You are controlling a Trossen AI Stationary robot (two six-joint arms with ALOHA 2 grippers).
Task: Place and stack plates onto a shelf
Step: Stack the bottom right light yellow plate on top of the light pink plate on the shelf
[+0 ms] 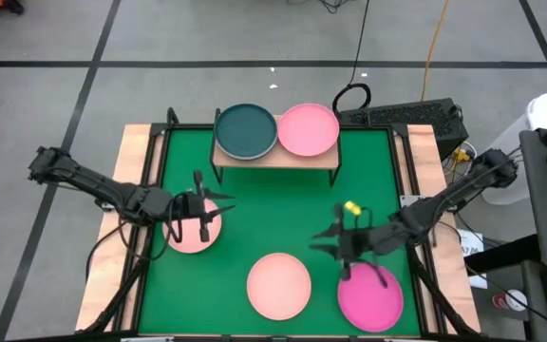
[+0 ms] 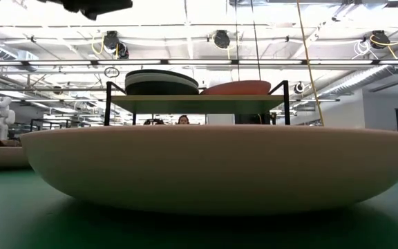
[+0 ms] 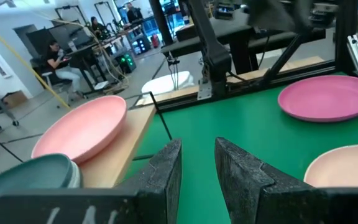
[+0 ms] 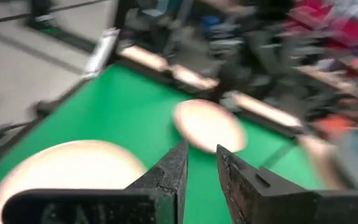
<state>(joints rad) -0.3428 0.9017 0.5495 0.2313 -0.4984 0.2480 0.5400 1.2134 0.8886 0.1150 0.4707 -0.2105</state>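
The shelf (image 1: pixel 275 157) stands at the table's far side and carries a dark teal plate stack (image 1: pixel 245 130) and a pink plate (image 1: pixel 309 128); both also show in the low view, teal (image 2: pixel 161 83) and pink (image 2: pixel 237 88). A pink plate (image 1: pixel 190 234) lies flat at the table's left, a peach plate (image 1: pixel 278 285) at the near middle, and a magenta plate (image 1: pixel 370 298) at the near right. My left gripper (image 1: pixel 207 211) hovers over the left pink plate, its fingers narrowly apart (image 3: pixel 197 163) and empty. My right gripper (image 1: pixel 342 243) hangs just beyond the magenta plate, slightly open (image 4: pixel 202 163) and empty.
The low view is mostly filled by the peach plate (image 2: pixel 220 166) close to the camera. Bare green table (image 1: pixel 273 214) lies between the shelf and the near plates. A keyboard (image 1: pixel 402 119) and cables sit beyond the far right corner. People sit in the room behind (image 3: pixel 61 59).
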